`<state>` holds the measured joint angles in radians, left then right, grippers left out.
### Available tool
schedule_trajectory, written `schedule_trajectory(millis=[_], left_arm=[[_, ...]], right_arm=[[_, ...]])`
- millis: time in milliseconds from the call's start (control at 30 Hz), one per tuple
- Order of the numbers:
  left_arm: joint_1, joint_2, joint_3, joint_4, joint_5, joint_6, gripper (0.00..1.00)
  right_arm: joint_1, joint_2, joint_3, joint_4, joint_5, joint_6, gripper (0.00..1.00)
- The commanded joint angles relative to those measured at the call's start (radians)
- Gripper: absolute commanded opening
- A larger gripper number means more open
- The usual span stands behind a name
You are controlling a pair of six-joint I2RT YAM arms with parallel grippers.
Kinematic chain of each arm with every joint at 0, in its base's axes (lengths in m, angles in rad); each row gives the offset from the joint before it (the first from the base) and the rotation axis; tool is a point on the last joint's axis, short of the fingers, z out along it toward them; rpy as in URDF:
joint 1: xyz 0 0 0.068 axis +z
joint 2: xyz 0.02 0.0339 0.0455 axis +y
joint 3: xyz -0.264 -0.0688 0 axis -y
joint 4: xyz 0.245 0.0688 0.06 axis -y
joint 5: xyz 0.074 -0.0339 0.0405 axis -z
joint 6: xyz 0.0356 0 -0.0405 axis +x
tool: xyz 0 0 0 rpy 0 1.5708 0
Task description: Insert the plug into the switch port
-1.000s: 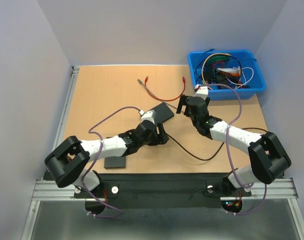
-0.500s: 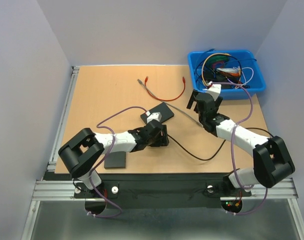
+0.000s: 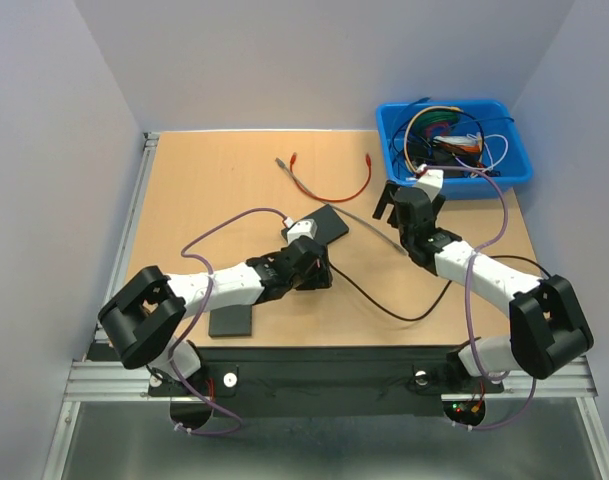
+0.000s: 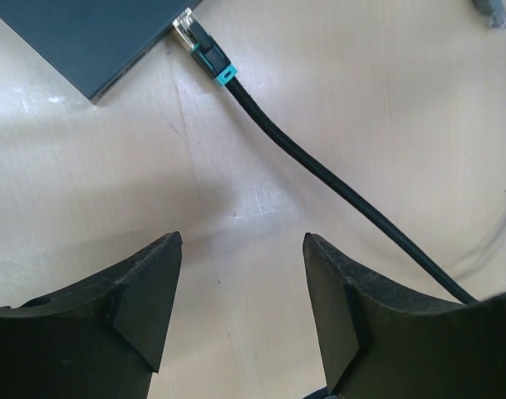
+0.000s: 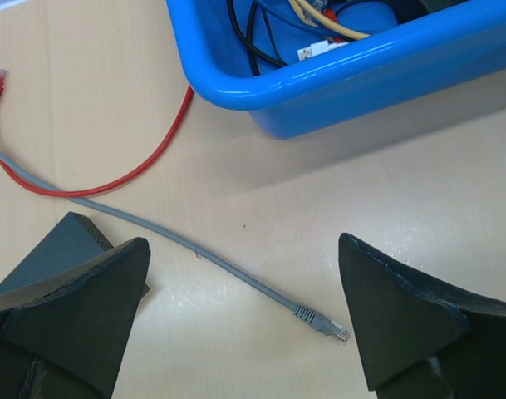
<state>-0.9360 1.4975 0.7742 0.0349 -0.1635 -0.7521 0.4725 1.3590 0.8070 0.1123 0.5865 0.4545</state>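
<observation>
The switch (image 4: 95, 33) is a flat, dark grey slab with a matte top and sharp edges, lying on the pale wood-grain tabletop (image 3: 204, 190) near its middle. The plug (image 4: 204, 51) is small, black and boxy, with a teal band where the smooth, round black cable (image 4: 319, 170) begins. Its bare metal tip lies at the switch's edge. The red cable (image 5: 136, 170) is thin and glossy and lies in an open curve. The grey cable (image 5: 194, 245) is thin too and ends in a clear plug. The bin (image 5: 336, 83) is glossy blue plastic with a rounded rim and holds a tangle of coloured wires. A small dark rectangular pad (image 3: 231, 322) lies near the front edge.

Where the port is cannot be told. The wrist view cuts off most of the switch, and from above the left wrist hides the plug. The wires in the bin are too tangled to tell apart.

The left arm lies low, stretched from its base towards the centre. The left tool (image 4: 242, 241) is tipped down just beside the switch, its jaws moderately apart over bare wood, holding nothing. The right arm reaches up and inward to the bin's near corner. The right tool (image 5: 243, 249) is tilted well towards level, its jaws wide and empty, straddling the grey cable from above.
</observation>
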Motion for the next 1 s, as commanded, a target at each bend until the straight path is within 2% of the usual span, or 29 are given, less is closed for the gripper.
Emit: schedule_trajectory(millis=[0,367,600,767,967], left_arm=[[-0.006,-0.034,0.022,-0.023,-0.065,0.002,0.71],[-0.004,0.243,0.238,-0.059,-0.108,0.043,0.69],[-0.003,0.329,0.318,-0.147,-0.181,0.027,0.67],[-0.001,0.337,0.343,-0.171,-0.203,0.005,0.66],[-0.001,0.213,0.3,-0.153,-0.199,-0.001,0.73]], right_arm=[[0.002,0.029,0.0,0.021,-0.02,0.023,1.0],[0.002,0.026,-0.022,0.03,-0.027,0.024,1.0],[0.002,0.031,-0.022,0.038,-0.045,0.024,1.0],[0.002,0.026,-0.026,0.041,-0.059,0.024,0.99],[0.003,0.025,-0.029,0.047,-0.079,0.024,0.99]])
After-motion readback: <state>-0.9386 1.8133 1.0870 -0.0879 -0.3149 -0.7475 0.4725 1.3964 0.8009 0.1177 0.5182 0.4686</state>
